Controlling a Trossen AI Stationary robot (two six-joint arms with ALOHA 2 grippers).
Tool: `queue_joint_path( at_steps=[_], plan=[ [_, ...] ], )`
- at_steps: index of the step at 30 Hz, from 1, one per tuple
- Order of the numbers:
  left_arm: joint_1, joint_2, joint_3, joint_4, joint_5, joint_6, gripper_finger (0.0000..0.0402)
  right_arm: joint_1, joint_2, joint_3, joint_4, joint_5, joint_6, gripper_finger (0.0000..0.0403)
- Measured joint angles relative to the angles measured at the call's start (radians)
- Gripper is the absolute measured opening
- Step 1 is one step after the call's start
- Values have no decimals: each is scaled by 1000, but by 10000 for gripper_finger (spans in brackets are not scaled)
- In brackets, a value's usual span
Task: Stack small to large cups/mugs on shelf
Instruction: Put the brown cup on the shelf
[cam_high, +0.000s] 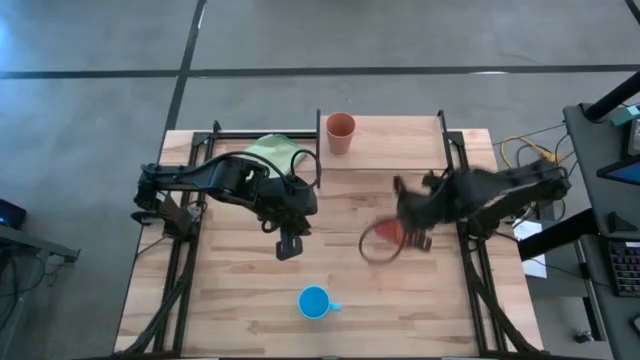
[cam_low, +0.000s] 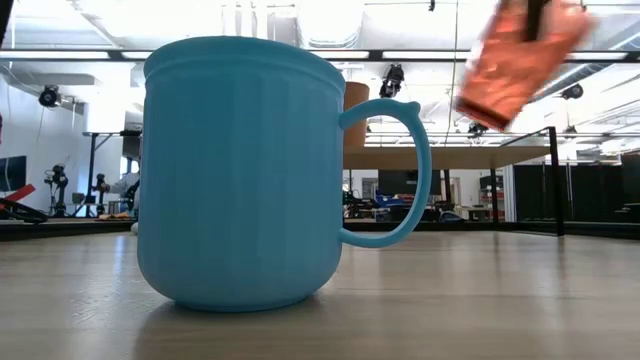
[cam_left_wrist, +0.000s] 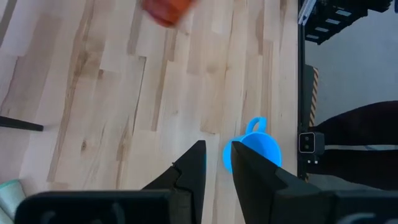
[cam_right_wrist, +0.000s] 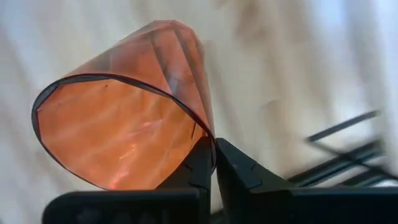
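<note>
Across the table (cam_high: 230, 310), the shelf (cam_high: 400, 150) spans the far edge, carrying the small light-orange cup (cam_high: 340, 131) as the stack's start. Near the front edge stands the blue handled mug (cam_high: 316, 302), untouched. Right gripper (cam_high: 410, 238) carries the textured orange-red cup (cam_right_wrist: 124, 124) aloft over mid-table, fingers pinching its rim, likely shelf-bound. Left gripper (cam_high: 288, 244) hovers mid-table, fingers slightly apart, holding nothing.

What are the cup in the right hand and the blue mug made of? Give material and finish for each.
The cup in the right hand, the orange-red cup, looks like thin translucent plastic: light glows through its faceted wall, and the hand pinches its rim. The blue mug is opaque, with a matte, faintly ribbed surface and a moulded handle; plastic or glazed ceramic, I cannot tell which.
</note>
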Motion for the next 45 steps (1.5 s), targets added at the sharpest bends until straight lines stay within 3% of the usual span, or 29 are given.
queue_joint_path(
  at_steps=[6, 12, 19, 24, 31, 35, 45],
  plan=[
    [3, 0, 0, 3, -105, 0, 61, -219, -84, 70, 2, 130, -103, 9],
    [53, 0, 0, 20, -328, 1, 61, -485, -93, 150, 0, 123, -243, 9],
    [195, 21, -7, 204, -342, 99, 61, -764, 28, 298, 1, -44, -423, 9],
    [284, 46, -20, 342, -318, 204, 61, -913, 153, 427, 2, -313, -514, 9],
    [395, 47, -92, 548, -316, 338, 61, -981, 258, 543, 2, -342, -568, 9],
    [448, 47, -130, 666, -306, 421, 61, -986, 266, 544, 1, -298, -565, 9],
    [527, 89, -221, 885, -156, 426, 61, -959, 266, 508, 1, -296, -492, 9]
  ],
)
